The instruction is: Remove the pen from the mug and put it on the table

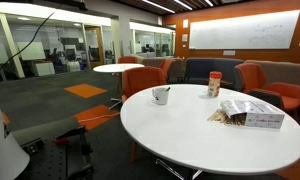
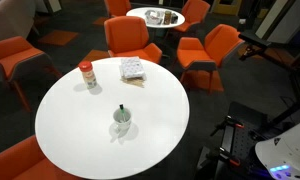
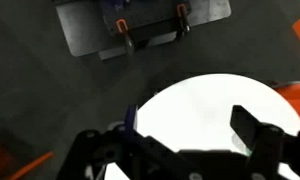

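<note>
The small white mug [image 1: 161, 97] stands upright on the large round white table [image 1: 190, 135], with the thin green pen [image 1: 167, 90] sticking out of it. In the second exterior view the mug [image 2: 122, 123] sits near the table's middle, and the pen [image 2: 119, 112] leans in it. In the wrist view my gripper [image 3: 190, 130] is open and empty, high above the table's edge [image 3: 205, 105]. Mug and pen are partly in the wrist view. The gripper shows in the second exterior view but not in the first.
A red-lidded brown jar [image 2: 87, 75] and a box [image 2: 133, 69] with pale wooden sticks [image 1: 228, 116] stand on the table. Orange chairs [image 2: 130, 38] ring it. A smaller round white table [image 1: 118, 68] stands behind. A grey base plate [image 3: 140, 25] is raised above the floor.
</note>
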Controlling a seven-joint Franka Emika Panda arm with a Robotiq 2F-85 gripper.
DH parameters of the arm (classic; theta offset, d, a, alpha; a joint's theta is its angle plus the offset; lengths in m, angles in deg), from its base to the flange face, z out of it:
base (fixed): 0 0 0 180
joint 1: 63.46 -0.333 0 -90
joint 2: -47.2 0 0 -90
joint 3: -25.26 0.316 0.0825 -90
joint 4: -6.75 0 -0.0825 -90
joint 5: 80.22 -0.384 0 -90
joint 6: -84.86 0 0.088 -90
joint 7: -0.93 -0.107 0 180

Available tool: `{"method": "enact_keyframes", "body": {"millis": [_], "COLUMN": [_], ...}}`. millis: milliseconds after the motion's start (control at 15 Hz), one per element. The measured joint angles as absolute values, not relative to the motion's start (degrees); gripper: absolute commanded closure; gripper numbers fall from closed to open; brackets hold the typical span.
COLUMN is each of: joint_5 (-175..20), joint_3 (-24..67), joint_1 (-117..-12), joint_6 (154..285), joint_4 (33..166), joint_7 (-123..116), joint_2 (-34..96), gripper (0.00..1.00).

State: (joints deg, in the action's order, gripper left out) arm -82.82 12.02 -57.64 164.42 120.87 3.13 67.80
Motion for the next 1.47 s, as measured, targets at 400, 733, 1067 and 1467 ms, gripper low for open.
{"method": "enact_keyframes", "body": {"millis": [400,733,1067,1467], "joint_5": [-82.8,-84.5,-91.3,-92.5], "joint_3": [12.0,15.0,25.1,36.1], "joint_1": [-57.6,-57.4,-58.6,-62.2], "joint_6": [164.4,167.6,179.7,204.7], "joint_4": [120.9,122.0,126.9,135.6], "joint_7": [3.1,-3.6,-24.6,-43.7], "joint_2": [67.8,67.7,67.1,61.6], "gripper": [0.0,0.0,0.0,0.0]}}
